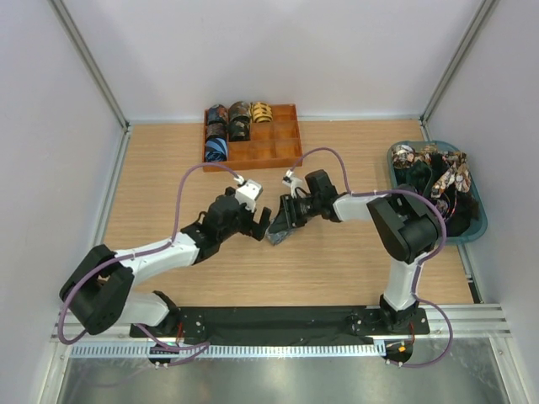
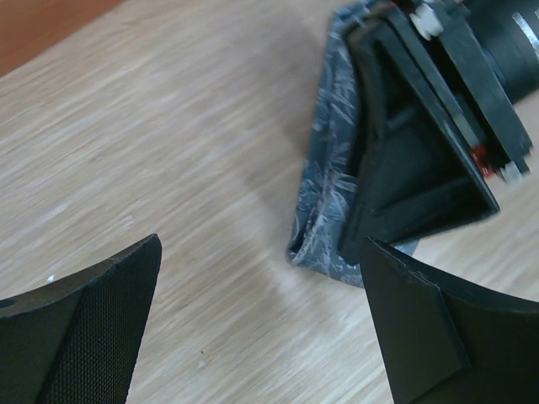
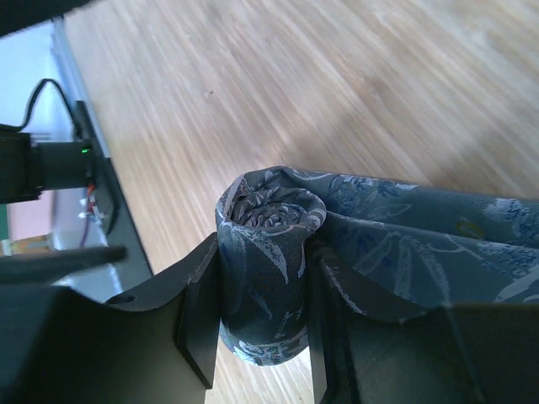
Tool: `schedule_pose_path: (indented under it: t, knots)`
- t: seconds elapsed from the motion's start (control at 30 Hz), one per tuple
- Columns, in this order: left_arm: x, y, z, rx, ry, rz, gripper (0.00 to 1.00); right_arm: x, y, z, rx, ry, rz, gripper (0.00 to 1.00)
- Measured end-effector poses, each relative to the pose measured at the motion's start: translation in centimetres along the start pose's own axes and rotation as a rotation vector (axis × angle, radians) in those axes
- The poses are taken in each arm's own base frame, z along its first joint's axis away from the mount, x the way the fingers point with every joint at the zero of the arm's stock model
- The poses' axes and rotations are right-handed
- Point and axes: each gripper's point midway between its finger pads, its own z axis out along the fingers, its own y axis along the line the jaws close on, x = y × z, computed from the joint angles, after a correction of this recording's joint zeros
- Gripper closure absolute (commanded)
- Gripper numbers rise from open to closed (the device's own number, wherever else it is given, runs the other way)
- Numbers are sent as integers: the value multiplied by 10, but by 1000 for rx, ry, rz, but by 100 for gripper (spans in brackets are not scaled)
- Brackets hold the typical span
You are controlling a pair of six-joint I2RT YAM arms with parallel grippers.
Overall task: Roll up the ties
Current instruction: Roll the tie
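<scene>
Left arm and right arm: white shells alternating with black joint housings. Purple cables running along both. White camera block sitting on the left wrist. Left gripper and right gripper: black, two-fingered; fingers carrying a fine mesh texture. Black base plate carrying both arms.

We can read no text, label, brand, number or sign in any of the three views, neither on the grey-blue tie, whose print is only leaves, nor on the left hand, the right hand or the counter.
</scene>
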Motion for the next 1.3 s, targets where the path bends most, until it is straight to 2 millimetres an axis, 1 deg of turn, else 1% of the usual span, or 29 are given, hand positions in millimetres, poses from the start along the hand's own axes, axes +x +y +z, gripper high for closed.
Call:
schedule_pose_path:
  t: [0.13, 0.3, 0.43, 0.67, 0.8, 0.97, 1.3]
  knots:
    - [11, -17, 5, 110, 37, 92, 0, 7, 2, 2, -62, 23, 54, 72]
    - [15, -34, 14, 225, 68, 170, 0, 10, -2, 2, -137, 41, 144, 72]
    - [24, -46, 19, 307, 115, 205, 0, 11, -5, 1, -172, 43, 193, 72]
    - [44, -63, 22, 431, 193, 232, 0, 12, -5, -1, -185, 44, 215, 72]
    - [51, -70, 25, 474, 229, 235, 0, 12, -6, -1, -189, 43, 217, 72]
    - [56, -73, 32, 490, 249, 256, 0, 11, -6, -1, -189, 42, 217, 72]
    - [69, -78, 47, 447, 292, 346, 1, 11, -6, -1, -189, 41, 217, 72]
